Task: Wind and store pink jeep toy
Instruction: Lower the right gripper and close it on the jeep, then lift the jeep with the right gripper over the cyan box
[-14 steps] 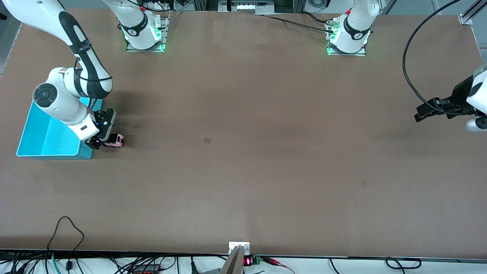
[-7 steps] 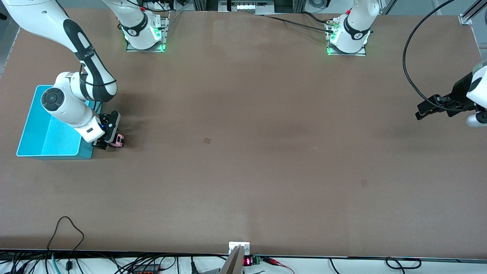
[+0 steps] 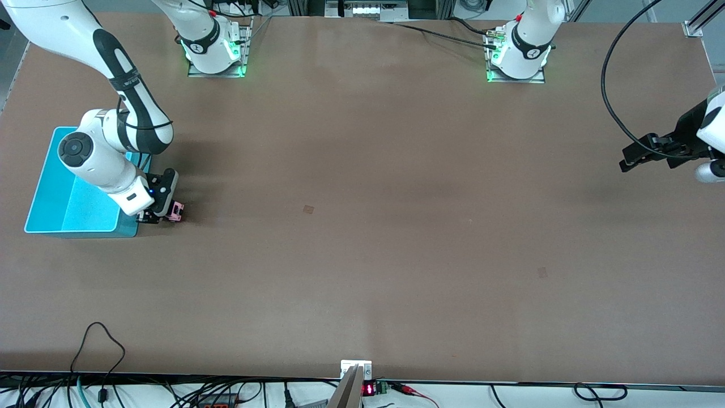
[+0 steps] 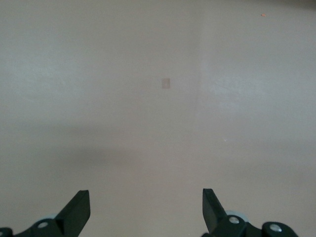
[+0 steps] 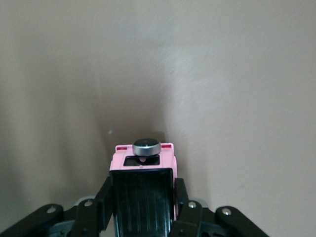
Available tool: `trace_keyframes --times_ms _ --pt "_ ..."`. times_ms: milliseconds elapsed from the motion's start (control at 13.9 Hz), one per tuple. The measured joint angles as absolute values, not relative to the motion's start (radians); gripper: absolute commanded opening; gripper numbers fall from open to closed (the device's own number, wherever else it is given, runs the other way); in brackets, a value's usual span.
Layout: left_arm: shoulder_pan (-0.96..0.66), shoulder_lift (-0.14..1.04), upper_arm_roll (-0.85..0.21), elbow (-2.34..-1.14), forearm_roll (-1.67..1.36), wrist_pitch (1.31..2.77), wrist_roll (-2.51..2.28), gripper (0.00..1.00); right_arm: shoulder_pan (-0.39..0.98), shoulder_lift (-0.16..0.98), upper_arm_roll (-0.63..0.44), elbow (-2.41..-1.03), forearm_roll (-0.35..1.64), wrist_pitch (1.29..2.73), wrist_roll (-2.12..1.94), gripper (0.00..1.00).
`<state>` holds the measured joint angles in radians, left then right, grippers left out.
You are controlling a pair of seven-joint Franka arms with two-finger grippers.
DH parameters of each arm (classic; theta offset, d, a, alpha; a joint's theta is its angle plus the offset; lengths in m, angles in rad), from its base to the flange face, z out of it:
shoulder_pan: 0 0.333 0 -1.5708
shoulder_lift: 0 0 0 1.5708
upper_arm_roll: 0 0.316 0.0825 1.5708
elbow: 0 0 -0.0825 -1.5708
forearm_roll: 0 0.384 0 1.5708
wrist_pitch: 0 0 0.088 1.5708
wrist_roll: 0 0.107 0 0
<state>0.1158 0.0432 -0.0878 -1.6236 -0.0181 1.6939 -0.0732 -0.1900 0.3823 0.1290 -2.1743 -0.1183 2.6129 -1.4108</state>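
Observation:
The pink jeep toy point(image 3: 175, 212) point(image 5: 143, 177) stands on the brown table just beside the turquoise bin point(image 3: 48, 195), at the right arm's end. My right gripper point(image 3: 157, 214) point(image 5: 142, 197) is down on it and shut, one finger pressed against each side of the black roof. A round grey spare wheel sits on the jeep's end that points away from the wrist. My left gripper point(image 3: 627, 161) point(image 4: 146, 210) hangs open over bare table at the left arm's end, with nothing between its fingers; that arm waits.
The open bin's rim lies under the right arm's forearm. Small faded square marks point(image 3: 308, 209) dot the tabletop. Cables point(image 3: 102, 340) trail along the table edge nearest the front camera.
The right gripper came down over the jeep and shut on its sides. The jeep has stayed in its place. The left gripper drifted slightly.

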Motion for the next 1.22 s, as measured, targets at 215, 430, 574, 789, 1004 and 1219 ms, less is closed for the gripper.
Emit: trace_keyframes --times_ms 215,430,574,789,1004,1219 --pt "0.116 0.043 -0.089 -1.624 -0.018 1.693 -0.071 1.0 -0.175 0.334 0.159 -2.081 -0.08 2.45 -1.307 0.0" --pt "0.116 0.043 -0.089 -1.623 -0.018 1.693 -0.07 1.0 -0.163 0.245 0.16 -2.029 -0.048 2.321 -1.216 0.0" --pt "0.116 0.043 -0.089 -1.623 -0.018 1.693 -0.07 1.0 -0.184 0.182 0.142 -2.029 -0.046 2.246 -1.152 0.0" --pt "0.116 0.043 -0.09 -1.623 -0.018 1.693 -0.07 1.0 -0.211 0.135 0.026 -2.032 -0.044 2.21 -1.082 0.0" --pt "0.116 0.042 -0.09 -1.623 -0.018 1.694 -0.07 1.0 -0.225 0.14 -0.102 -2.062 -0.041 2.209 -0.951 0.0" --pt "0.116 0.042 -0.09 -1.622 -0.018 1.694 -0.07 1.0 -0.229 0.162 -0.156 -2.108 -0.041 2.219 -0.726 0.0"
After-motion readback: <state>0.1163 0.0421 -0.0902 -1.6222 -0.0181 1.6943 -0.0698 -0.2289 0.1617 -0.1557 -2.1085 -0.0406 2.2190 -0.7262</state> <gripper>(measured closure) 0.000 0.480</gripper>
